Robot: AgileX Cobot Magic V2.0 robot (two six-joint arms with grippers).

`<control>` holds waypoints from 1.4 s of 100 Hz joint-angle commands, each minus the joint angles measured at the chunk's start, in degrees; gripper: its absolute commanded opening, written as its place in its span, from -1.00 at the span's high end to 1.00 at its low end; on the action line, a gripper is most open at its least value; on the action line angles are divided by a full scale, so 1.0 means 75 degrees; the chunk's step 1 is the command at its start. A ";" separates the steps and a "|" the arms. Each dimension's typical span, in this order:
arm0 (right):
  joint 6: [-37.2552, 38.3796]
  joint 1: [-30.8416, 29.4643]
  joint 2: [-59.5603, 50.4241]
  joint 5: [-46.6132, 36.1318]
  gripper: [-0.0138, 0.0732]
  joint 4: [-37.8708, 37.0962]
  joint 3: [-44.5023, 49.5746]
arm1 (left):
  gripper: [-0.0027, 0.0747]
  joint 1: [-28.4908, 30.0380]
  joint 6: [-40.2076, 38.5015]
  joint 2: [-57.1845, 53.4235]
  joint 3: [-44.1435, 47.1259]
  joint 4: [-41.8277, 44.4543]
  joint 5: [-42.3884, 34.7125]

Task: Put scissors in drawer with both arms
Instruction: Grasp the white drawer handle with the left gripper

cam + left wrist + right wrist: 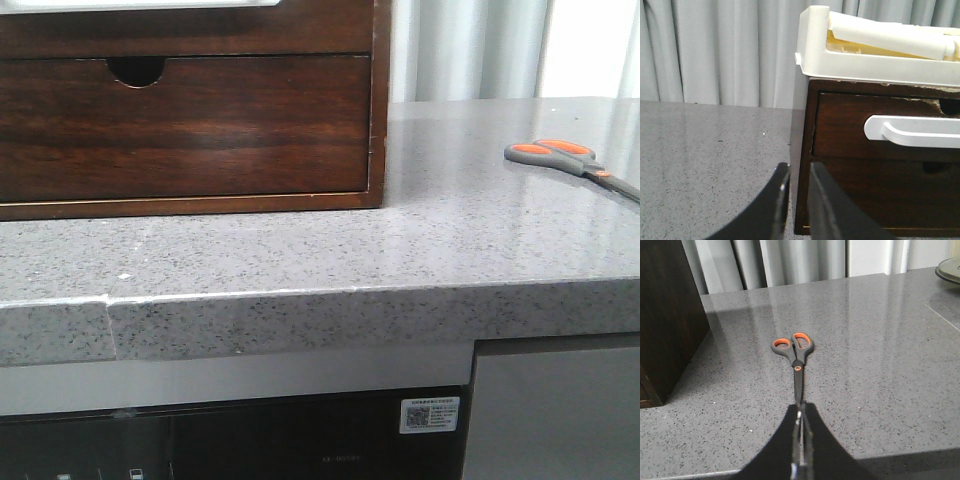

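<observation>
The scissors lie on the grey counter to the right of the cabinet, handles to the left and blades running off the frame's right edge. In the right wrist view they point handles away from me, and my right gripper is empty, short of the scissors. The dark brown drawer with its finger notch sits closed in the cabinet. It also shows in the left wrist view. My left gripper is empty, its fingers a narrow gap apart, short of the cabinet's left corner. Neither gripper shows in the front view.
The wooden cabinet frame carries a white tray on top and an upper drawer with a white handle. The counter's front edge runs across below. A round dish rim sits far off beyond the scissors. Curtains hang behind.
</observation>
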 commanded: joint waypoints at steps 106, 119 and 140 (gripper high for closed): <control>-0.0011 0.0014 0.0148 -0.0274 0.83 0.0001 -0.0269 | 0.22 -0.1084 0.1097 0.5724 -0.1383 0.7489 -0.6349; -0.0011 0.0014 0.0148 -0.0274 0.83 0.0001 -0.0269 | 0.22 -0.1084 0.2065 0.6117 -0.1693 0.7506 -0.6303; -0.0011 0.0014 0.0148 -0.0274 0.83 0.0001 -0.0269 | 0.22 -0.1084 0.2507 0.6616 -0.1990 0.7914 -0.6272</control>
